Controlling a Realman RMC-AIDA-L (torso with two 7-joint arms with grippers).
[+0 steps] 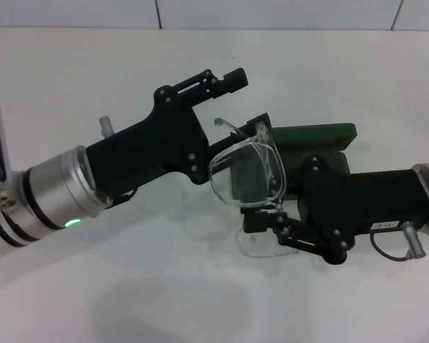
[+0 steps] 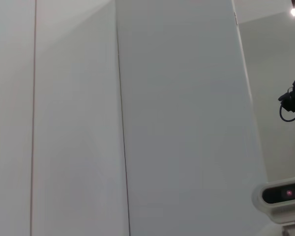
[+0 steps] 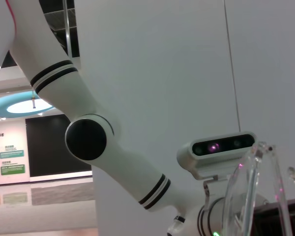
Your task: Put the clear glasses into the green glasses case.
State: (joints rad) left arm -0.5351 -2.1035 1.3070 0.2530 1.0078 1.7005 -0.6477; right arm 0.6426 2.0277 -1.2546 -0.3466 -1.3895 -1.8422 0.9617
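While our right gripper lifts the clear glasses off the tabletop, fingers closed on the bridge, the green glasses case lies behind; our left gripper fingers spread empty (slick plastic could slip, we judge).

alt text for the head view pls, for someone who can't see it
The clear glasses are held up between the two black grippers above a white table, with the right gripper at their bridge and the left gripper reaching in just behind them. The green glasses case lies on the table behind, partly hidden by the right gripper.
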